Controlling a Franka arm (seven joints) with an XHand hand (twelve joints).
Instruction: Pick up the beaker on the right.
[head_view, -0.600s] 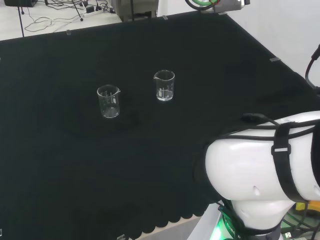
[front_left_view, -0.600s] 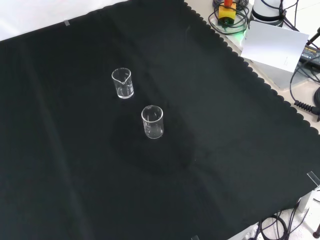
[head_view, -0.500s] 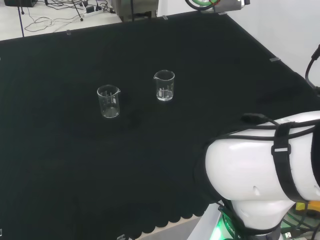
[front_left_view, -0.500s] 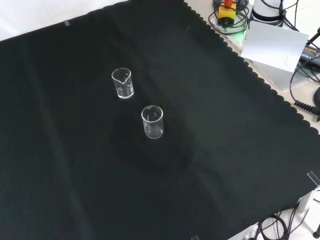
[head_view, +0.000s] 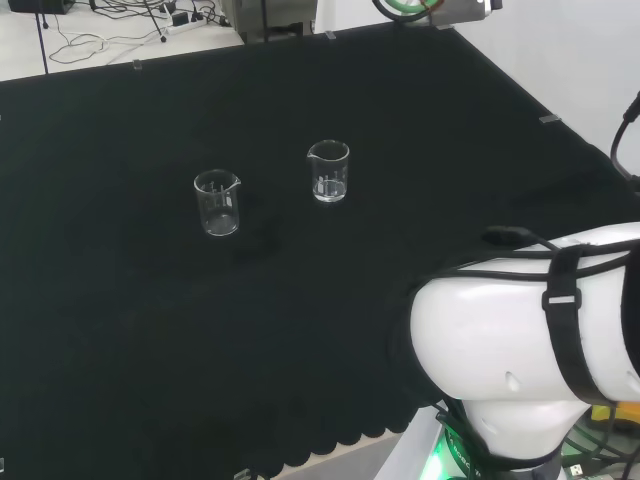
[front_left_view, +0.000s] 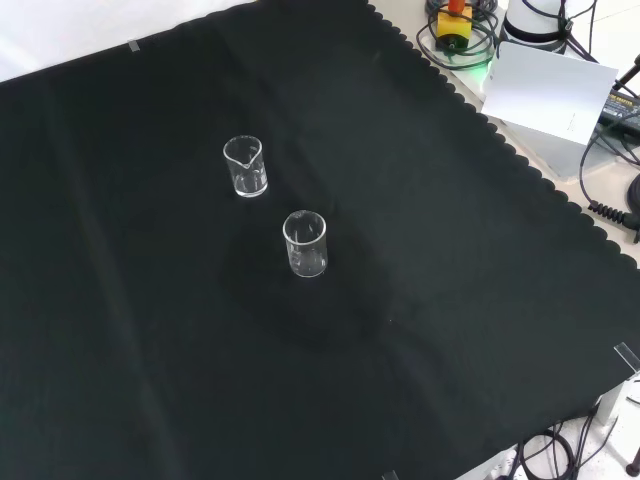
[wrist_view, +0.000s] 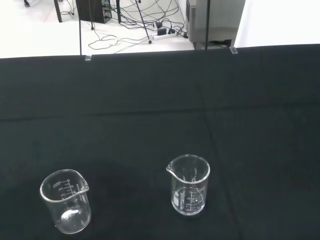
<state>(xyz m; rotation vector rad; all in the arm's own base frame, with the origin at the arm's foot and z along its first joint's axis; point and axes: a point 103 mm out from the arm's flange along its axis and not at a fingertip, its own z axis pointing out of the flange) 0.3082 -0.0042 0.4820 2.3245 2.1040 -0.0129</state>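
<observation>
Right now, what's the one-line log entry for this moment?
stage: pre-grasp | right beaker: upright on cloth, untouched | left beaker: upright, apart

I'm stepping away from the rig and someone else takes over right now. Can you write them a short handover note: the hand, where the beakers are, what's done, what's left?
Hand: its fingers cannot be judged from these views; nothing is being held.
Things: two clear beakers stand upright and apart on the black cloth. In the head view the right beaker is the target; the left beaker stands beside it. In the front view the target is the farther one.
Done: nothing yet; both beakers sit untouched.
Left: approach the right beaker, close on it, lift it.
</observation>
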